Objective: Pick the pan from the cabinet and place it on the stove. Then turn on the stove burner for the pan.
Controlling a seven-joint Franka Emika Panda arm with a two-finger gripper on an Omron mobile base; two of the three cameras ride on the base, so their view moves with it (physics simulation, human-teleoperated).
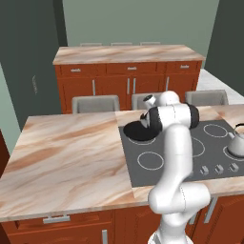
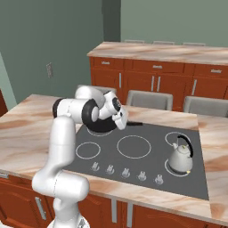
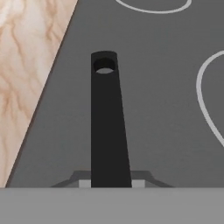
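From the left base view, your pan (image 1: pixel 136 132) sits at the stove's (image 1: pixel 157 174) back-left corner, half hidden by the arm; kettle (image 1: pixel 237 143) at the right edge. Right base view: hand (image 2: pixel 119 116) over the pan (image 2: pixel 101 127), handle pointing right; knobs (image 2: pixel 126 173) carry no readable marks. Hand view: fingers (image 3: pixel 138 183) pinch the pan handle (image 3: pixel 107 127), marble worktop (image 3: pixel 26 57) alongside. No writing legible anywhere.

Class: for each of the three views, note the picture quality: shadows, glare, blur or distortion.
Left base view: even flat light, no glare on the stove. Right base view: sharp, the kettle shaded softly. Hand view: the pan handle looms, widening toward the camera; edges slightly soft.
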